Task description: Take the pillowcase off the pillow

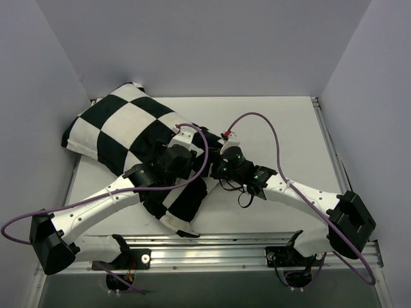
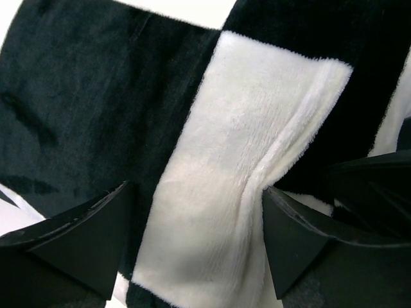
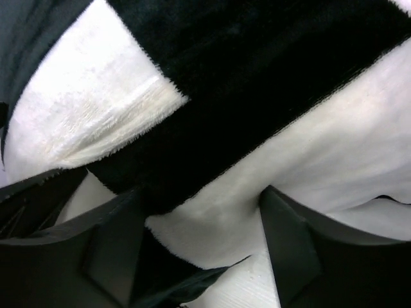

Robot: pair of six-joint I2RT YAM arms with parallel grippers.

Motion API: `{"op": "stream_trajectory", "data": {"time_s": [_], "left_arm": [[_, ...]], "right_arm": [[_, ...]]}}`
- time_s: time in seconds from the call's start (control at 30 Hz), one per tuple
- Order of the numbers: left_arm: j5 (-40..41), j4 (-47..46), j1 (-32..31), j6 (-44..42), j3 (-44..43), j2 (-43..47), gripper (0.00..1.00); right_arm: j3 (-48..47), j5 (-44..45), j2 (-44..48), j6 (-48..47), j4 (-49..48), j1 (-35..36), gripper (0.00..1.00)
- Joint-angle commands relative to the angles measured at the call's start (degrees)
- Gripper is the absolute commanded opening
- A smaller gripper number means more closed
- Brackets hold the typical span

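Note:
The black-and-white checkered pillowcase (image 1: 128, 128) lies stuffed and diagonal, from the back left corner toward the near middle. The pillow is hidden inside it. My left gripper (image 1: 188, 140) presses onto the case's right side. In the left wrist view the left gripper (image 2: 196, 218) is open, and a white plush square (image 2: 237, 147) with a raised fold lies between its fingers (image 2: 83, 237). My right gripper (image 1: 217, 154) meets the same edge from the right. The right gripper (image 3: 199, 212) is open around a white fabric edge (image 3: 225, 212) below a black square (image 3: 257, 77).
The white table (image 1: 276, 122) is boxed in by grey walls at the left, back and right. A metal rail (image 1: 225, 247) runs along the near edge between the arm bases. Purple cables (image 1: 277, 142) loop above both wrists.

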State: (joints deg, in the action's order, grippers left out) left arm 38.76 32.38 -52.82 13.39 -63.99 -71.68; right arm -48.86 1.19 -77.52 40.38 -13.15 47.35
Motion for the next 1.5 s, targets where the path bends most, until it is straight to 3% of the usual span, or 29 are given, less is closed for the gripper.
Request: {"op": "stream_trajectory", "data": {"time_s": [0.0,0.03,0.17,0.5,0.73,0.77,0.87,1.0,1.13,1.17,1.2,1.27,1.3,1.4,1.47], "left_arm": [[2.81,-1.97,2.19,1.73,1.40,2.16,0.84],[3.07,-1.88,3.06,2.34,1.76,2.42,0.82],[2.90,-1.44,4.47,4.80,3.60,3.39,0.78],[3.77,0.05,6.32,6.56,3.08,5.50,0.70],[5.00,0.05,8.43,8.41,3.69,5.41,0.48],[5.44,0.14,8.52,9.37,3.95,5.50,0.40],[7.02,1.62,9.57,13.05,4.83,6.02,0.29],[7.47,4.26,12.29,17.28,6.15,7.43,0.22],[1.07,1.39,13.53,16.94,7.73,8.22,0.14],[-3.21,0.15,13.44,16.15,8.35,8.40,0.12],[-5.52,-1.08,13.53,16.06,9.57,8.31,0.11],[-10.17,-4.16,13.44,15.97,10.72,8.05,0.09],[-10.89,-4.60,13.44,16.06,11.33,7.44,0.08],[-11.95,-4.26,13.44,16.58,11.08,6.03,0.03],[-12.22,-3.56,13.44,16.58,10.38,5.67,0.02]], "right_arm": [[-0.27,0.48,-1.85,-0.13,-1.97,0.37,0.56],[0.69,0.30,-1.94,-0.13,-2.06,0.37,0.38],[3.42,0.48,-1.94,-0.39,-1.44,0.20,0.00],[9.92,1.10,3.06,-0.13,1.80,-3.05,0.00],[13.88,1.09,8.25,-0.13,5.67,-8.85,0.00],[14.05,1.35,8.52,-0.21,6.72,-9.55,0.00],[13.62,1.36,9.31,-0.83,8.22,-9.56,0.00],[11.95,5.81,10.02,-0.48,12.52,-9.65,0.00],[9.06,4.88,11.07,-1.88,13.86,-8.77,0.00],[8.26,4.35,11.16,-1.88,11.94,-8.16,0.02],[7.30,4.35,10.98,-1.80,11.48,-7.28,0.15],[2.93,6.36,8.80,-1.27,11.13,-3.86,0.27],[1.24,7.24,7.65,-1.18,11.13,-2.63,0.39],[-6.21,8.91,1.51,-0.57,11.65,1.16,0.61],[-9.66,11.44,-2.88,0.48,12.18,3.08,0.69]]}}
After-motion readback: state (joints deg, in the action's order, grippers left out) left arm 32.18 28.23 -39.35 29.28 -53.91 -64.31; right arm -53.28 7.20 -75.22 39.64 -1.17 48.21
